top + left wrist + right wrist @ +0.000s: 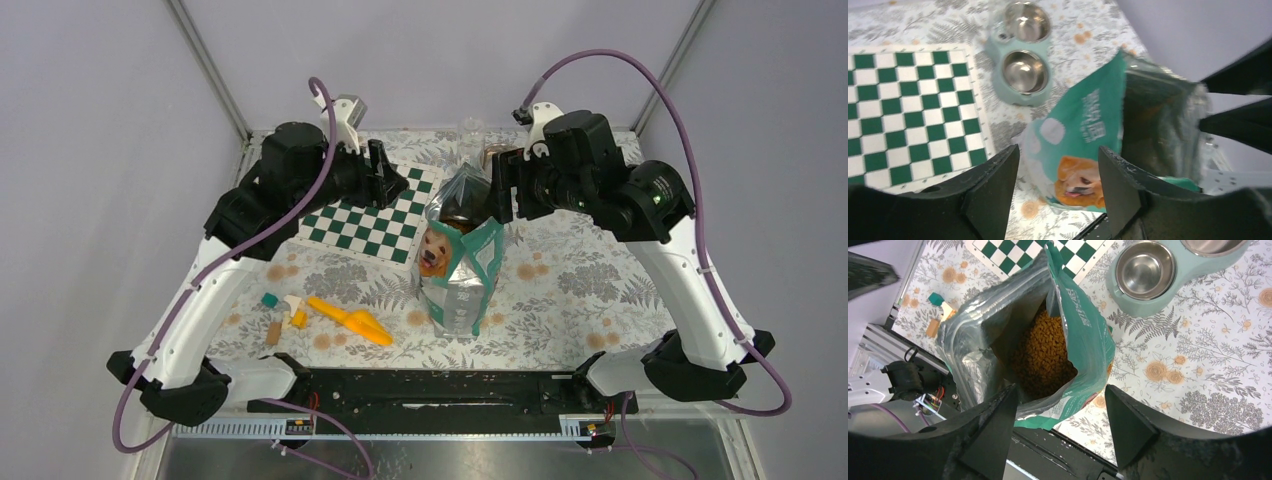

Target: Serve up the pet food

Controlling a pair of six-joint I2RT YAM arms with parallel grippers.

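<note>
The flowery table [600,290] holds a tall bag [458,275] from above, its inside hard to see; the left wrist view shows the left gripper [1058,155] spread apart, holding nothing; the right wrist view shows the right gripper [1060,392] spread too, empty, over the pet food [1043,355] deep inside the bag, loose light bits best scooped, not pinched.

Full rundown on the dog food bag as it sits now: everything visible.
The bag is a tall teal-green pouch with a golden dog picture and white print on its front, and a silvery, foil-like lining. It stands upright on the floral tablecloth, near the middle, next to the chequered mat. Its top is open and spread wide, with brown-orange kibble inside. The left gripper and right gripper are open near its mouth; neither appears to touch it.
</note>
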